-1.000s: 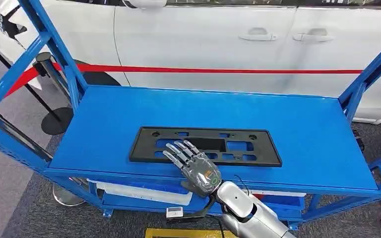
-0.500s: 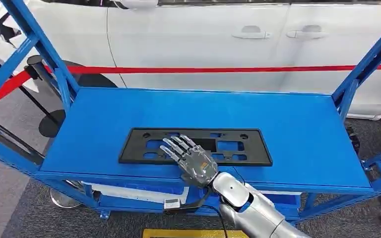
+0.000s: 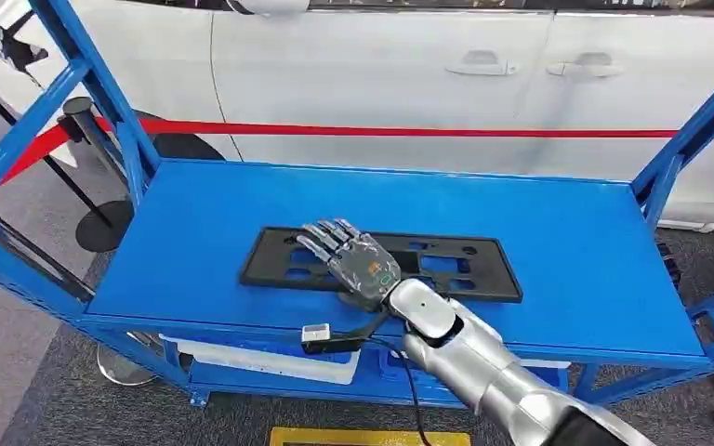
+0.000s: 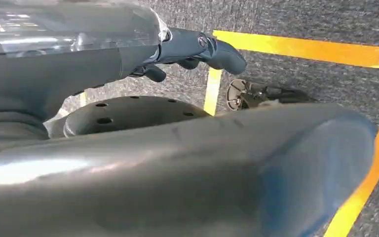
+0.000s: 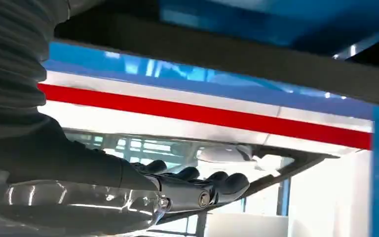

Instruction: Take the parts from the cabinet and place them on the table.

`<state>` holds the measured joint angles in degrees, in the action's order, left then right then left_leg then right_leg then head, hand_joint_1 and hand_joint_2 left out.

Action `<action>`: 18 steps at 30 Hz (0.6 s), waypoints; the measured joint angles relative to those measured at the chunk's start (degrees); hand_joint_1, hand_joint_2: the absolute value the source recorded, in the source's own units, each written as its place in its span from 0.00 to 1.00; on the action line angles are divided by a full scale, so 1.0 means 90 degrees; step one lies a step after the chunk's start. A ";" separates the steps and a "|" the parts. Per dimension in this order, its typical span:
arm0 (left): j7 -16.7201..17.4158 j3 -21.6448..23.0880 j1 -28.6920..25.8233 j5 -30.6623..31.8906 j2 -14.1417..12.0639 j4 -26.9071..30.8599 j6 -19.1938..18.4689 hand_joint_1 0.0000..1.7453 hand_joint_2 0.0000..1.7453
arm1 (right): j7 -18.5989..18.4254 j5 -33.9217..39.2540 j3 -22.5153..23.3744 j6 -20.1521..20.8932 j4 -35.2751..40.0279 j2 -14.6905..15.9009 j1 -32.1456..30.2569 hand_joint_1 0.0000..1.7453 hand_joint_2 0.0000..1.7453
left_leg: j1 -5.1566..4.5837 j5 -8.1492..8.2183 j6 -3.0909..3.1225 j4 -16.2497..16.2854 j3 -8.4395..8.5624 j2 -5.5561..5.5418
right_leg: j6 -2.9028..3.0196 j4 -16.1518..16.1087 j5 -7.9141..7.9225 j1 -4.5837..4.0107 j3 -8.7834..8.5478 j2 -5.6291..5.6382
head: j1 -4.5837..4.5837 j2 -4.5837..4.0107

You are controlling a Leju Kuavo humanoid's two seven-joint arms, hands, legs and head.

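A flat black plastic frame part (image 3: 469, 269) with several cut-outs lies on the top of the blue cabinet shelf (image 3: 567, 232), near its front edge. My right hand (image 3: 353, 262) lies over the left half of the part with its fingers stretched out and apart, palm down, holding nothing. In the right wrist view the right hand (image 5: 187, 191) has straight dark fingers with nothing between them. My left hand (image 4: 192, 52) hangs over the grey floor, fingers loose and holding nothing.
Blue slanted uprights (image 3: 102, 93) stand at both shelf ends. A white car (image 3: 381, 74) and red tape (image 3: 428, 132) lie behind. A black stanchion (image 3: 84, 121) stands far left. A white bin (image 3: 270, 360) sits on the lower shelf. A cable with a small white box (image 3: 316, 332) hangs at the front edge.
My right hand has slid forward from the part's front edge to lie over its left half. The camera swayed a little; the part has shifted slightly back on the shelf.
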<state>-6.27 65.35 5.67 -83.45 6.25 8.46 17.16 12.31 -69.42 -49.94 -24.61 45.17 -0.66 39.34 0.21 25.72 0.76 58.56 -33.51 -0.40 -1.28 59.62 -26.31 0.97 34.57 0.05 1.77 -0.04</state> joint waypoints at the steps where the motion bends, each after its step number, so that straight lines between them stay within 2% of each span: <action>1: -0.0007 0.0000 0.0004 -0.0005 -0.0002 0.0000 0.0000 0.00 0.00 | 0.0053 0.0043 0.0000 0.0000 -0.0142 -0.0058 0.0088 0.00 1.00 | 0.0002 -0.0004 -0.0032 0.0006 -0.0015 -0.0005 | 0.0054 -0.0013 0.0034 -0.0009 0.0025 0.0013 | 0.0012 0.0000; 2: -0.0007 0.0000 0.0001 -0.0012 -0.0002 0.0000 0.0000 0.00 0.00 | 0.0066 0.0060 0.0000 0.0000 -0.0261 -0.0080 0.0142 0.00 1.00 | 0.0005 -0.0018 -0.0064 -0.0003 -0.0016 -0.0004 | 0.0073 -0.0015 0.0038 -0.0013 0.0035 0.0012 | 0.0012 0.0000; 4: -0.0007 0.0000 -0.0003 -0.0015 -0.0005 0.0000 0.0000 0.00 0.00 | 0.0068 0.0073 0.0000 0.0000 -0.0439 -0.0119 0.0227 0.00 1.00 | 0.0035 -0.0024 -0.0148 -0.0024 -0.0013 -0.0005 | 0.0160 -0.0041 0.0059 -0.0034 0.0041 0.0017 | 0.0007 0.0000; 5: -0.0007 0.0000 -0.0003 -0.0017 -0.0005 0.0000 0.0000 0.00 0.00 | 0.0068 0.0080 0.0000 0.0000 -0.0516 -0.0157 0.0272 0.00 1.00 | 0.0056 0.0041 -0.0180 0.0033 -0.0043 0.0002 | 0.0210 -0.0080 0.0090 0.0000 0.0024 0.0006 | 0.0007 0.0000; 6: -0.0017 0.0000 0.0001 -0.0017 -0.0005 0.0000 0.0000 0.00 0.00 | 0.0068 0.0090 0.0000 0.0007 -0.0570 -0.0180 0.0323 0.00 1.00 | 0.0055 0.0187 -0.0207 0.0233 -0.0122 0.0012 | 0.0234 -0.0083 0.0094 -0.0003 0.0027 0.0011 | 0.0012 0.0000; 7: -0.0034 0.0000 0.0002 -0.0019 -0.0005 0.0000 0.0000 0.00 0.00 | 0.0070 0.0104 0.0000 0.0019 -0.0621 -0.0214 0.0360 0.00 1.00 | 0.0058 0.0411 -0.0223 0.0608 -0.0293 0.0012 | 0.0284 -0.0083 0.0091 -0.0007 0.0031 0.0005 | 0.0017 0.0000; 8: -0.0051 0.0000 0.0001 -0.0034 -0.0007 0.0000 0.0000 0.00 0.00 | 0.0080 0.0119 -0.0005 0.0053 -0.0689 -0.0226 0.0385 0.00 1.00 | 0.0060 0.0663 -0.0236 0.1141 -0.0537 0.0010 | 0.0292 -0.0082 0.0090 -0.0020 0.0029 -0.0005 | 0.0015 0.0000; 9: -0.0065 0.0000 -0.0009 -0.0061 -0.0017 0.0000 0.0000 0.00 0.00 | 0.0114 0.0126 -0.0010 0.0114 -0.0805 -0.0231 0.0417 0.00 1.00 | 0.0059 0.0818 -0.0247 0.1574 -0.0746 0.0011 | 0.0296 -0.0079 0.0087 -0.0033 0.0029 -0.0009 | 0.0015 -0.0002; 10: -0.0085 0.0000 -0.0019 -0.0073 -0.0029 0.0000 0.0000 0.00 0.00 | 0.0168 0.0143 -0.0019 0.0168 -0.0935 -0.0243 0.0452 0.00 1.00 | 0.0059 0.0847 -0.0249 0.1837 -0.0883 0.0011 | 0.0298 -0.0078 0.0086 -0.0042 0.0029 -0.0015 | 0.0017 0.0000; 11: -0.0124 0.0000 -0.0030 -0.0092 -0.0036 0.0000 0.0000 0.00 0.00 | 0.0228 0.0170 -0.0024 0.0235 -0.1048 -0.0245 0.0489 0.00 1.00 | 0.0059 0.0728 -0.0244 0.1790 -0.0873 0.0012 | 0.0302 -0.0076 0.0083 -0.0048 0.0026 -0.0014 | 0.0012 0.0000; 12: -0.0146 -0.0002 -0.0032 -0.0119 -0.0048 0.0000 0.0000 0.00 0.00 | 0.0298 0.0194 -0.0041 0.0281 -0.1191 -0.0248 0.0556 0.00 1.00 | 0.0059 0.0505 -0.0234 0.1497 -0.0747 0.0012 | 0.0302 -0.0069 0.0082 -0.0051 0.0027 -0.0010 | 0.0015 0.0000; 14: -0.0189 -0.0002 -0.0030 -0.0124 -0.0082 0.0000 0.0000 0.00 0.00 | 0.0381 0.0250 -0.0099 0.0369 -0.1390 -0.0252 0.0742 0.00 1.00 | 0.0057 -0.0022 -0.0178 0.0526 -0.0282 0.0012 | 0.0293 -0.0057 0.0076 -0.0054 0.0017 0.0011 | 0.0015 0.0000; 15: -0.0233 -0.0005 -0.0028 -0.0131 -0.0104 0.0000 -0.0002 0.00 0.00 | 0.0423 0.0279 -0.0119 0.0434 -0.1495 -0.0253 0.0819 0.00 1.00 | 0.0047 -0.0064 -0.0137 0.0129 -0.0117 0.0012 | 0.0277 -0.0056 0.0068 -0.0054 0.0012 0.0012 | 0.0015 0.0000; 16: -0.0292 -0.0010 -0.0023 -0.0143 -0.0119 0.0000 -0.0007 0.00 0.00 | 0.0427 0.0294 -0.0134 0.0547 -0.1603 -0.0252 0.0900 0.00 1.00 | 0.0002 -0.0029 -0.0119 0.0024 -0.0047 0.0012 | 0.0239 -0.0033 0.0065 -0.0090 0.0042 0.0016 | 0.0012 -0.0002; 18: -0.0403 -0.0032 -0.0039 -0.0180 -0.0141 0.0000 -0.0037 0.00 0.00 | 0.0447 0.0320 -0.0187 0.0780 -0.1760 -0.0250 0.0999 0.00 1.00 | -0.0012 -0.0028 -0.0082 0.0021 -0.0057 0.0009 | 0.0180 -0.0050 0.0093 -0.0075 0.0050 0.0012 | 0.0007 0.0000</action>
<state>-9.90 65.07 5.32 -85.07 4.98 8.46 16.83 16.33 -66.53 -51.63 -17.59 29.33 -2.91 48.33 0.10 25.47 0.03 58.75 -34.02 -0.32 0.34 59.17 -25.48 0.29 35.02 0.16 1.84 -0.04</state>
